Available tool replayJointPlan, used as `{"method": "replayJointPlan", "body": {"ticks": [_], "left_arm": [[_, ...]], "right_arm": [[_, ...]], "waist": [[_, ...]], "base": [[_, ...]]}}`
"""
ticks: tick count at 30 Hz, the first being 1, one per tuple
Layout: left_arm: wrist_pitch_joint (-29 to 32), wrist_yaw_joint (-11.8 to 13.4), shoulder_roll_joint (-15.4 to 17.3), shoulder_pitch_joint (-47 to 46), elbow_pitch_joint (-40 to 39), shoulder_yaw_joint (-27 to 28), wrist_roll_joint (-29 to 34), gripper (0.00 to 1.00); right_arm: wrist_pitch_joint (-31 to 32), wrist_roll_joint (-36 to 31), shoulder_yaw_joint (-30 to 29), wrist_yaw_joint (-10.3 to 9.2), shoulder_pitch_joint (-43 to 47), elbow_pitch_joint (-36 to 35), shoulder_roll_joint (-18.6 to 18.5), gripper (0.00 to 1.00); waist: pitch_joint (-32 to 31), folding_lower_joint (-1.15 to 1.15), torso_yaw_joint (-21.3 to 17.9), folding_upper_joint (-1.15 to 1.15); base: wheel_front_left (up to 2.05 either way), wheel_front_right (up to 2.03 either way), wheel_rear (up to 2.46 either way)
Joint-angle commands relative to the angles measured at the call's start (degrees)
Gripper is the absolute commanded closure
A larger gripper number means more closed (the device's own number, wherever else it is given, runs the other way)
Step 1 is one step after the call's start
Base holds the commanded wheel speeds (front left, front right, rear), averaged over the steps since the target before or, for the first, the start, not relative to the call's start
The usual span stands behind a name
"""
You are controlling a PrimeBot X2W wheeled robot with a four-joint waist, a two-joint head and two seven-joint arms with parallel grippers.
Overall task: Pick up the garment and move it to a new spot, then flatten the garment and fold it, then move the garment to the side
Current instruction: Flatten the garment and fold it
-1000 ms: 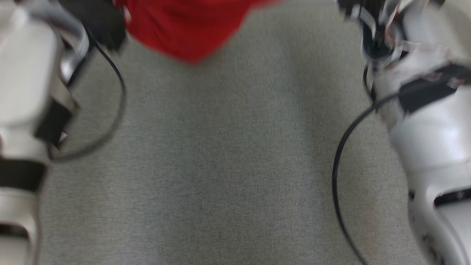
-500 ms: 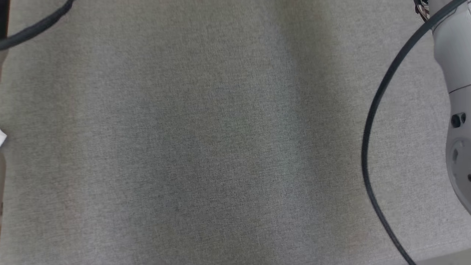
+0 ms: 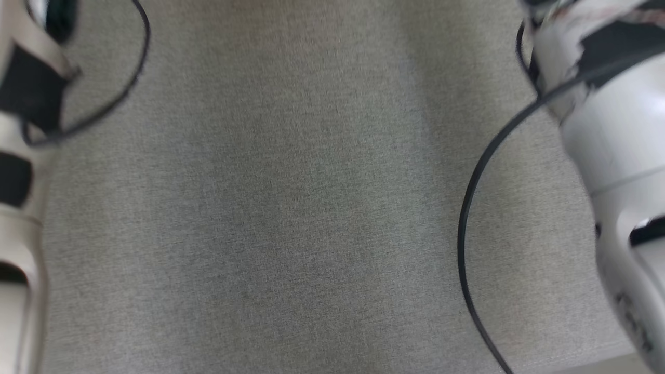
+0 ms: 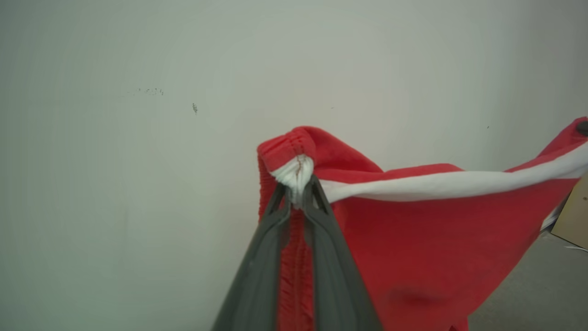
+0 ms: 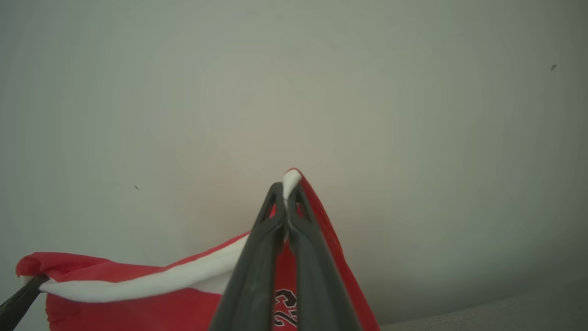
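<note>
The garment (image 4: pixel 413 239) is red with a white band along its edge and hangs in the air, stretched between my two grippers. In the left wrist view my left gripper (image 4: pixel 296 186) is shut on a bunched corner of the white band. My right gripper (image 5: pixel 285 193) is shut on the other corner, where black numerals show on the garment (image 5: pixel 138 308) below the fingers. Each wrist view catches the other arm's fingertip at the far end of the band. In the head view my pale left forearm (image 3: pixel 21 156) and right forearm (image 3: pixel 613 130) frame the sides.
A grey cloth table (image 3: pixel 311 208) lies below the arms. Black cables (image 3: pixel 467 208) loop off both forearms over it. A plain pale wall (image 4: pixel 138 184) stands behind the garment. A brown cardboard box (image 4: pixel 572 216) sits at the right edge of the left wrist view.
The head camera has swung, so the whole picture shifted. The red garment at the top edge a second ago has left that view, and both forearms are back at the sides.
</note>
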Motion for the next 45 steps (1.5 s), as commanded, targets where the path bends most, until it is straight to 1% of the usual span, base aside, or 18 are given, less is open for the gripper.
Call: {"method": "replayJointPlan", "body": {"ticks": [1, 4, 6, 8, 13, 14, 19, 24, 27, 29, 33, 35, 39, 40, 45], "left_arm": [[-0.6, 0.5, 0.0, 3.8, -1.6, 0.9, -1.2, 1.00], [-0.9, 1.4, 0.0, 10.6, -5.7, 2.6, -2.9, 1.00], [-1.0, 2.4, -0.1, 15.8, -9.6, 3.2, -2.7, 1.00], [-1.0, 4.0, 0.3, 21.3, -14.7, 4.6, -3.2, 1.00], [-1.0, 6.8, 0.9, 37.4, -26.2, 6.8, -4.3, 1.00], [-1.0, 6.8, 0.9, 37.4, -26.2, 6.8, -4.3, 1.00], [-1.1, 9.7, -0.5, 52.0, -36.7, 8.2, -5.6, 1.00], [-1.1, 12.2, -1.4, 64.4, -44.5, 9.1, -5.0, 1.00], [-1.1, 13.1, -1.8, 70.6, -47.1, 9.0, -4.1, 1.00], [-1.1, 13.5, -2.4, 73.8, -48.2, 9.5, -4.6, 1.00], [-1.1, 14.2, -3.3, 79.8, -49.7, 10.0, -3.6, 1.00], [-1.1, 14.7, -3.7, 82.8, -50.5, 10.7, -3.3, 1.00], [-1.1, 14.9, -4.2, 89.1, -52.0, 11.2, -2.8, 1.00], [-1.1, 14.9, -4.1, 91.7, -52.3, 11.1, -2.2, 1.00], [-1.1, 14.4, -4.7, 96.8, -52.0, 11.0, -2.8, 1.00]], "right_arm": [[-0.5, 1.0, 1.2, -0.02, 3.4, -2.0, -0.7, 1.00], [-0.6, 2.4, 2.2, -0.03, 9.7, -6.3, -1.2, 1.00], [-0.6, 2.5, 2.8, -0.02, 14.5, -9.9, -1.7, 1.00], [-0.6, 2.3, 2.7, -0.02, 19.4, -13.9, -2.2, 1.00], [-0.5, 0.8, 3.3, -0.02, 31.7, -22.2, -3.4, 1.00], [-0.5, 0.8, 3.3, -0.02, 31.7, -22.2, -3.4, 1.00], [-0.5, 0.3, 2.7, -0.03, 44.2, -29.8, -5.8, 1.00], [-0.5, -0.2, 2.1, -0.03, 56.3, -36.4, -7.9, 1.00], [-0.3, -0.6, 0.5, -0.03, 63.3, -39.8, -7.9, 1.00], [0.7, -1.0, -0.8, -0.03, 67.9, -42.4, -7.5, 1.00], [3.6, -3.4, -3.4, -0.04, 77.4, -48.1, -6.2, 1.00], [5.8, -5.3, -4.6, -0.04, 81.9, -51.2, -5.6, 1.00], [10.4, -8.3, -7.3, -0.04, 89.6, -57.7, -4.0, 1.00], [12.8, -9.3, -8.6, -0.04, 93.0, -60.4, -3.1, 1.00], [17.7, -10.7, -11.8, -0.05, 99.7, -65.4, -0.8, 1.00]], "waist": [[-1.8, -0.01, 0.4, -0.01], [-3.9, -0.01, 0.7, -0.01], [-5.4, -0.01, 0.9, -0.01], [-6.7, -0.01, 1.0, -0.01], [-9.9, -0.01, 1.4, -0.01], [-9.9, -0.01, 1.4, -0.01], [-13.3, -0.01, 2.5, -0.01], [-16.1, -0.01, 3.1, -0.01], [-17.7, -0.01, 3.8, -0.01], [-18.6, -0.01, 4.3, -0.01], [-20.5, -0.01, 4.9, -0.01], [-21.4, -0.01, 5.0, -0.01], [-22.7, -0.01, 5.0, -0.01], [-23.1, -0.01, 5.0, -0.01], [-23.9, -0.01, 5.6, -0.01]], "base": [[0.00, 0.00, 0.00], [0.00, 0.00, 0.00], [0.00, 0.00, 0.00], [0.00, 0.00, 0.00], [0.00, 0.00, 0.00], [0.00, 0.00, 0.00], [0.00, 0.00, 0.00], [0.00, 0.00, 0.00], [0.00, 0.00, 0.00], [0.00, 0.00, 0.00], [0.00, 0.00, 0.00], [0.00, 0.00, 0.00], [0.00, 0.00, 0.00], [0.00, 0.00, 0.00], [0.00, 0.00, 0.00]]}}
